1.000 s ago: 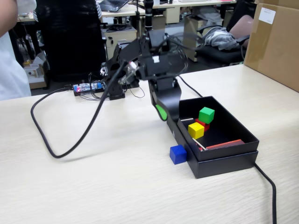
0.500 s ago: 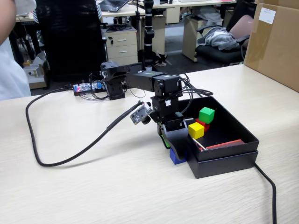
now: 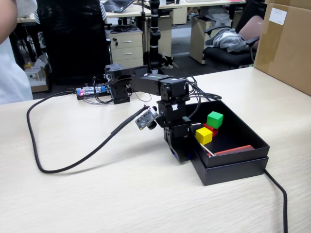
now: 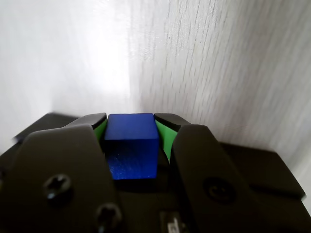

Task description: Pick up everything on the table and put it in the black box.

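Note:
My gripper [image 4: 130,119] is shut on a blue cube [image 4: 132,145], which sits between the green pads [image 4: 163,138]. In the fixed view the gripper [image 3: 179,153] points down at the table, just outside the left wall of the black box [image 3: 233,167]. A sliver of the blue cube [image 3: 173,154] shows at its tip. Inside the box lie a green cube [image 3: 215,119], a red cube [image 3: 210,129] under it, a yellow cube [image 3: 203,135], a flat red bar [image 3: 233,149] and a thin pale stick [image 3: 206,149].
A thick black cable [image 3: 58,167] loops over the table on the left, and another [image 3: 279,194] runs off at the front right. The arm's base and a circuit board [image 3: 92,91] stand at the back. A cardboard box [image 3: 286,43] stands at the back right.

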### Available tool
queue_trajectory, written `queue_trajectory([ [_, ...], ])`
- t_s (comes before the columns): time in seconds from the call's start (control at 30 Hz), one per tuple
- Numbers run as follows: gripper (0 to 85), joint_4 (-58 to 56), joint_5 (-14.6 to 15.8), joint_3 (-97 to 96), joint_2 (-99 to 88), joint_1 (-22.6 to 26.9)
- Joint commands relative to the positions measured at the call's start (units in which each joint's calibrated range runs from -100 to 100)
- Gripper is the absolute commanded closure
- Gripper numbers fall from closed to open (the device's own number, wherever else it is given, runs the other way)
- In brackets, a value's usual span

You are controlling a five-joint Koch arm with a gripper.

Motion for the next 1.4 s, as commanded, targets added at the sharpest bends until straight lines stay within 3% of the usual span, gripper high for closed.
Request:
queue_trajectory([
  [0.0,81.8,-3.9,0.0,-2.8,-29.1,-0.2],
  [0.13,81.8,-3.9,-0.7,-4.5,-41.2,1.5],
  [0.27,81.5,-3.8,-0.6,-3.8,-41.7,4.6],
  [0.73,81.1,-1.1,1.1,2.8,-12.1,8.4],
  [1.07,51.6,-1.4,1.0,1.8,-10.0,8.4],
  [1.23,49.1,-1.7,1.0,1.0,-16.9,8.2],
  [1.37,39.4,-1.7,0.7,-2.1,-32.4,7.4],
])
